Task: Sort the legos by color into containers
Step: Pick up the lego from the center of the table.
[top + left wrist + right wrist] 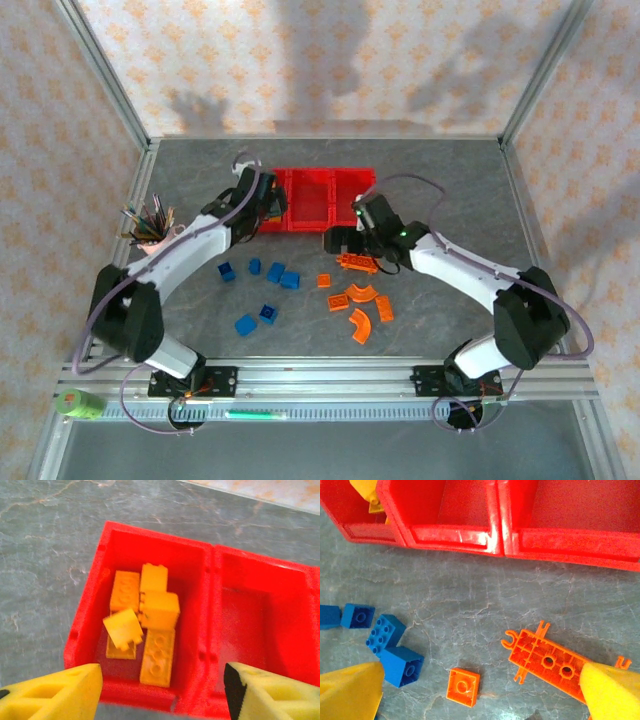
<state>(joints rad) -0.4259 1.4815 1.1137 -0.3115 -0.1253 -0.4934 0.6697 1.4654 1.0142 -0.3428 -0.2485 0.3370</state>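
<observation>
Gray stone-look surface (450, 190) carries the red containers (330, 172). Their left-end bin holds yellow legos (159, 611), and the left gripper (162, 685) is spread wide above it. In front of the containers lie blue legos (275, 272) and orange legos (360, 298). There the right gripper (480, 695) hangs wide open over the long orange plate (545, 660).
</observation>
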